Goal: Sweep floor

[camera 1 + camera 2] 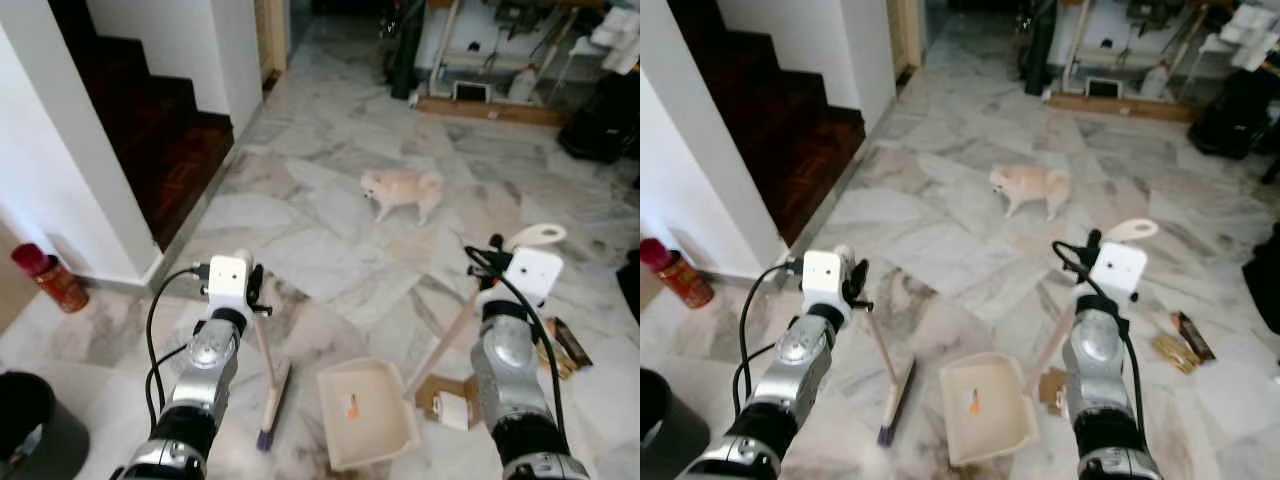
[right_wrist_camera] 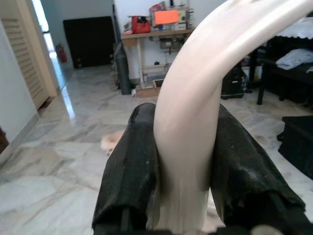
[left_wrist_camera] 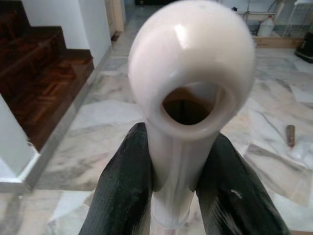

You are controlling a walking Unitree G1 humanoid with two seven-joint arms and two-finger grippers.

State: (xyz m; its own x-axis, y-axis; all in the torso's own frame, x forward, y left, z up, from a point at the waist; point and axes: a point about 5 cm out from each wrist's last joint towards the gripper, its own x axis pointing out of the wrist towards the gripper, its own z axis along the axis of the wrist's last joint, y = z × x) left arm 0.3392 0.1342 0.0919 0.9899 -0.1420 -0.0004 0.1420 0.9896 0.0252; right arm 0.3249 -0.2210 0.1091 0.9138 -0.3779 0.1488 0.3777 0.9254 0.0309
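Observation:
My left gripper (image 1: pixel 254 290) is shut on the cream handle (image 3: pixel 190 73) of a broom, whose head (image 1: pixel 272 405) rests on the marble floor just left of the dustpan. My right gripper (image 1: pixel 484 262) is shut on the long cream handle (image 2: pixel 195 98) of the dustpan; the handle's looped end (image 1: pixel 537 236) sticks up beyond the wrist. The cream dustpan tray (image 1: pixel 385 440) lies flat on the floor between my arms, with a small orange scrap (image 1: pixel 350 405) inside it. In the wrist views, both pairs of black fingers (image 3: pixel 122 196) (image 2: pixel 132 171) press on their handles.
A small tan dog (image 1: pixel 403 190) stands on the floor ahead. Cardboard and a paper roll (image 1: pixel 450 407) lie right of the dustpan, wrappers (image 1: pixel 560 345) farther right. Dark wooden stairs (image 1: pixel 150 130) rise at left, with a red can (image 1: pixel 48 277) and black bin (image 1: pixel 30 420) nearby.

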